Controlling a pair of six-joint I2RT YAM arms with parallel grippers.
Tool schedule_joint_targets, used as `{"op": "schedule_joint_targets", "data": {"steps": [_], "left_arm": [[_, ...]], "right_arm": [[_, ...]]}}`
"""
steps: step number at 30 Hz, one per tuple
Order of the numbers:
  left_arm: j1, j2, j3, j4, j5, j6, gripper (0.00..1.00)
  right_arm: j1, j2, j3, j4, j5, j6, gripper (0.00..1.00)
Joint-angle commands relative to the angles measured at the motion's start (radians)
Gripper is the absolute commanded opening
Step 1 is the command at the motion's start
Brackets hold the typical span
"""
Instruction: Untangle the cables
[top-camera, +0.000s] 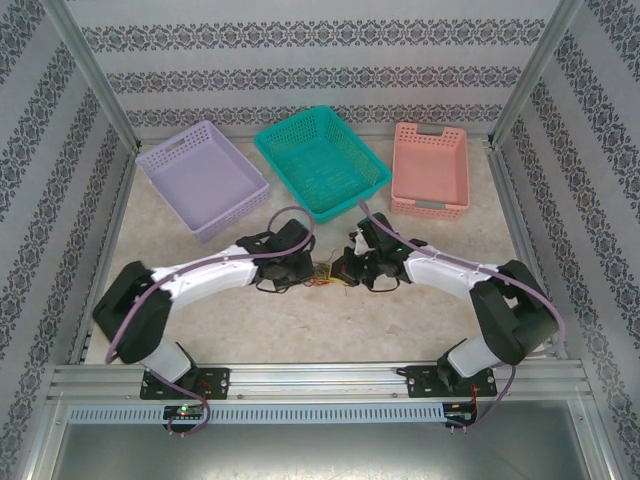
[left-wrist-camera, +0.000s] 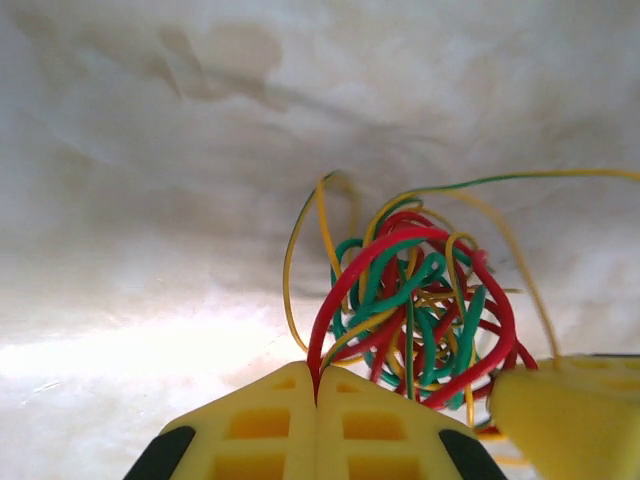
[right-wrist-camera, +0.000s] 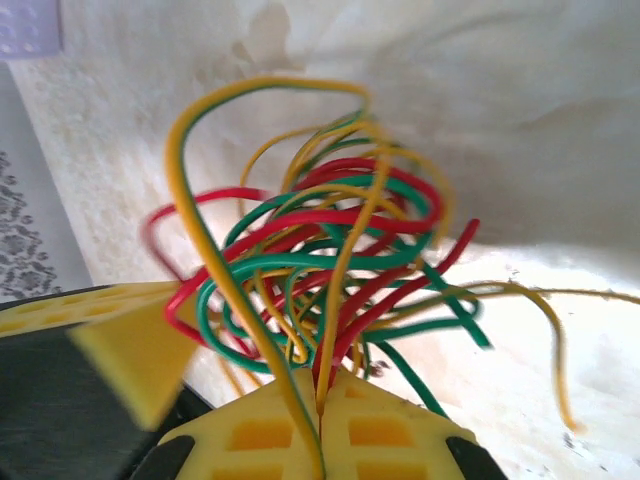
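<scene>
Marble tabletop (top-camera: 300, 330), 3 baskets (top-camera: 290, 123) behind; left gripper (left-wrist-camera: 318, 390), right gripper (right-wrist-camera: 322, 400) both clamp cable tangle (left-wrist-camera: 420, 300).

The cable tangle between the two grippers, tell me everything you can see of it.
The cable tangle is a loose ball of thin, glossy wires in red, green and yellow, looped through one another, with a few yellow ends trailing out. It is over the middle of the table. The left gripper has its jaws shut on a red loop; the right gripper grips yellow and red strands. Whether the tangle touches the table is unclear.
</scene>
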Motion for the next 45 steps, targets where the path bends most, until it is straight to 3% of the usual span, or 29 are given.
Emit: {"op": "schedule_joint_targets", "data": {"steps": [1, 11, 14, 15, 18, 20, 24, 37, 40, 43, 45], "left_arm": [[0.065, -0.085, -0.061, -0.082, -0.111, -0.03, 0.0], [0.078, -0.186, -0.092, -0.162, -0.119, -0.045, 0.0], [0.09, -0.19, -0.096, -0.109, -0.039, -0.032, 0.0], [0.093, -0.182, -0.098, -0.06, 0.021, -0.032, 0.04], [0.087, -0.125, -0.09, 0.116, 0.192, -0.109, 0.43], [0.07, -0.062, -0.046, 0.192, 0.276, -0.122, 0.49], [0.045, 0.067, 0.114, 0.067, 0.298, -0.035, 0.52], [-0.005, 0.203, 0.182, 0.005, 0.332, -0.014, 0.34], [-0.021, 0.234, 0.199, -0.033, 0.31, -0.003, 0.24], [-0.022, 0.23, 0.203, -0.11, 0.231, 0.016, 0.0], [-0.015, 0.192, 0.209, -0.177, 0.14, 0.039, 0.0]], "right_arm": [[-0.051, -0.06, -0.033, -0.108, -0.009, -0.062, 0.0], [-0.043, -0.067, 0.014, -0.245, 0.073, -0.122, 0.0], [-0.05, -0.066, 0.036, -0.233, 0.047, -0.123, 0.0], [-0.04, -0.061, 0.051, -0.237, 0.042, -0.137, 0.0], [0.004, -0.035, 0.093, -0.252, 0.042, -0.212, 0.0], [0.031, -0.027, 0.1, -0.237, 0.037, -0.271, 0.0], [0.053, -0.002, 0.116, -0.27, 0.044, -0.339, 0.0], [0.074, 0.004, 0.115, -0.232, 0.022, -0.32, 0.0], [0.073, -0.004, 0.111, -0.226, 0.029, -0.314, 0.0], [0.067, -0.014, 0.109, -0.232, 0.032, -0.316, 0.0], [0.055, -0.021, 0.103, -0.243, 0.037, -0.317, 0.0]]}}
